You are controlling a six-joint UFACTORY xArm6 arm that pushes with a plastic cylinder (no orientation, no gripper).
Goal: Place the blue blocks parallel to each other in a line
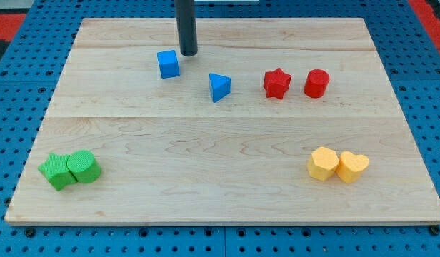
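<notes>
A blue cube (168,63) sits on the wooden board (227,143) at the upper left of centre. A blue triangular block (219,87) lies a little to its right and lower, apart from it. My tip (188,53) stands just to the upper right of the blue cube, close to its top right corner, and above and to the left of the blue triangular block. The rod rises out of the view's top.
A red star block (276,83) and a red cylinder (316,83) sit at the upper right. A green star block and green cylinder (83,166) touch at the lower left. A yellow hexagonal block (323,163) and yellow heart (353,166) touch at the lower right.
</notes>
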